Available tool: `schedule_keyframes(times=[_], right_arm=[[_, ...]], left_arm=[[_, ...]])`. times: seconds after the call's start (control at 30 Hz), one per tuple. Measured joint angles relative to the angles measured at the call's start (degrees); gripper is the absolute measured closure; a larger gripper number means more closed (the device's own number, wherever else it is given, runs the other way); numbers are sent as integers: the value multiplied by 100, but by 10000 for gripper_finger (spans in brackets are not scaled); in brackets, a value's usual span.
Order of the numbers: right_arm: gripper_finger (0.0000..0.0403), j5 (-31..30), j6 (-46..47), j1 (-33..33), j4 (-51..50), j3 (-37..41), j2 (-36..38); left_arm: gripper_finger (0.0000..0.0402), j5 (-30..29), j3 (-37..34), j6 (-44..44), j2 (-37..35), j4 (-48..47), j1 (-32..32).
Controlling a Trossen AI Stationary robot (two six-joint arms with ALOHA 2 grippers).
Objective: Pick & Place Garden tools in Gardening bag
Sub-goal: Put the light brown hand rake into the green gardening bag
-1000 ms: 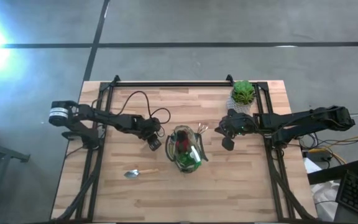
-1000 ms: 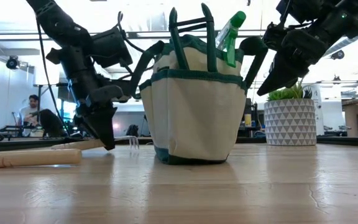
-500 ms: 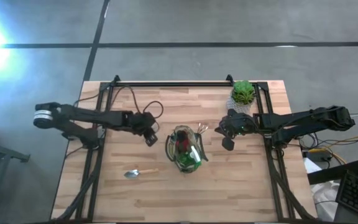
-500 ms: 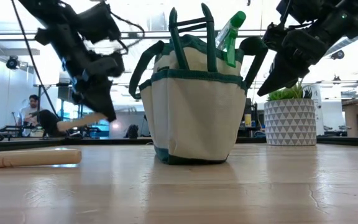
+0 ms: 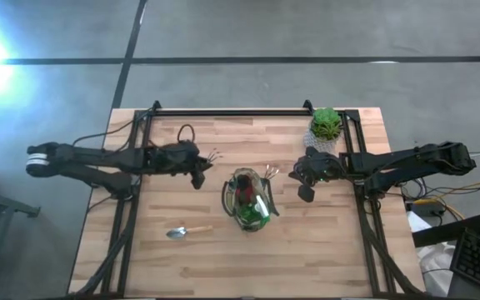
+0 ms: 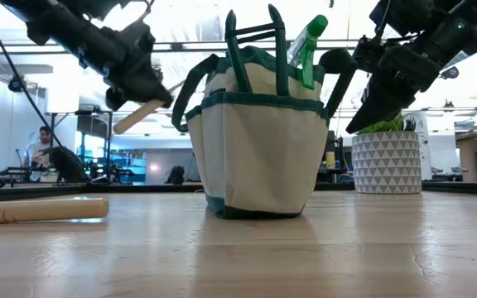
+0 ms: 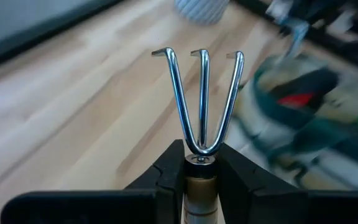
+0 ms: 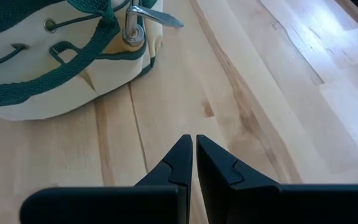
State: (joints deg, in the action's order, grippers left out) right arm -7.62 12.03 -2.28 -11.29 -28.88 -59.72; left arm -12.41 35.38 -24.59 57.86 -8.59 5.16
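Fork transfer: left arm carrying the 3-tine hand fork toward the gardening bag.

Fork (image 7: 202, 93) is rigid, with steel tines on a wooden handle, and likely light; the ferrule where handle meets tines gives the firmest hold, since the smooth handle could swivel between the pads. Left gripper (image 7: 194, 163) has its jaws narrowed onto exactly that point, handle clamped between both fingers, tool raised clear of the table, left of the gardening bag (image 5: 248, 200). The bag is soft fabric and may shift if bumped. Right gripper (image 8: 193, 152) hangs to the right of the bag, near the potted plant (image 5: 326, 125), jaws pressed together, holding nothing. Trowel (image 5: 188, 231) lies on the table in front, well apart from both grippers.
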Motion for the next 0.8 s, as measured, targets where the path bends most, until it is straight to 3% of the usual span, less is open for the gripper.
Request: schedule_keyframes(times=[0.23, 0.47, 0.8], right_arm=[[385, 1, 63, 0, 0, 15, 0], [385, 2, 60, 0, 0, 17, 0], [385, 0, 61, 0, 0, 17, 0]], left_arm=[[335, 40, -310, 453, -72, 1160, -154], [335, 82, -422, 726, -72, 1702, -310], [335, 605, -1137, 1345, -72, 4364, -652]])
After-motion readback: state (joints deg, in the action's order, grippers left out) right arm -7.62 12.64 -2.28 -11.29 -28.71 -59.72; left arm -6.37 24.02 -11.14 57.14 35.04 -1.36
